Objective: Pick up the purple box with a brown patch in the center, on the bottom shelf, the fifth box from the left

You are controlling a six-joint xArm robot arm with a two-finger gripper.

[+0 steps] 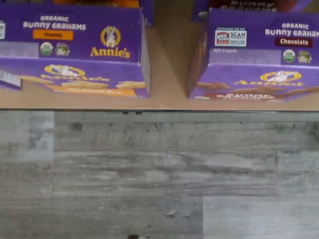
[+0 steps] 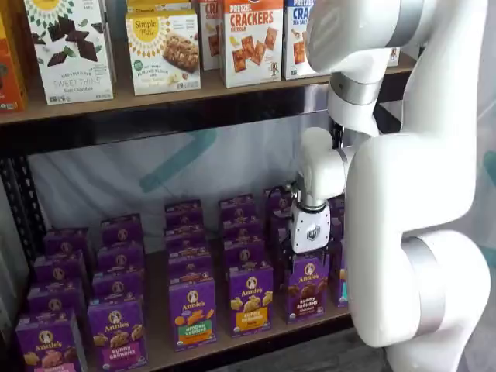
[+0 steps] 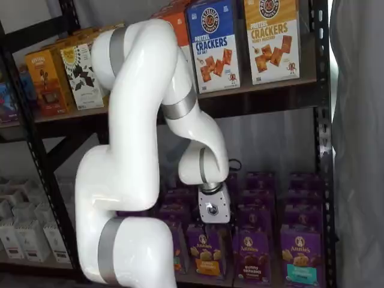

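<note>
A white robot arm is partway through its approach to the purple box (image 2: 308, 287), a small Annie's carton with a brown band and dark brown crackers pictured on its front. Nothing is held yet. The box stands upright at the front edge of the bottom shelf (image 2: 256, 339), a tan wooden board, in a row of similar purple cartons. Beside it stands a carton with a yellow-orange band (image 2: 250, 298).

The arm bends down from above, its wrist pointing toward the shelf. The gripper (image 2: 310, 232) hangs just above and in front of the purple box, not touching it. Its black fingers cannot be made out against the dark cartons in either shelf view; they appear to be spread wide.

The wrist view looks down on the top of the purple box (image 1: 259, 45), labelled chocolate, with bare shelf between it and the honey carton.

The next move likely calls for lowering and reaching inward so the fingers straddle the box, then closing
</note>
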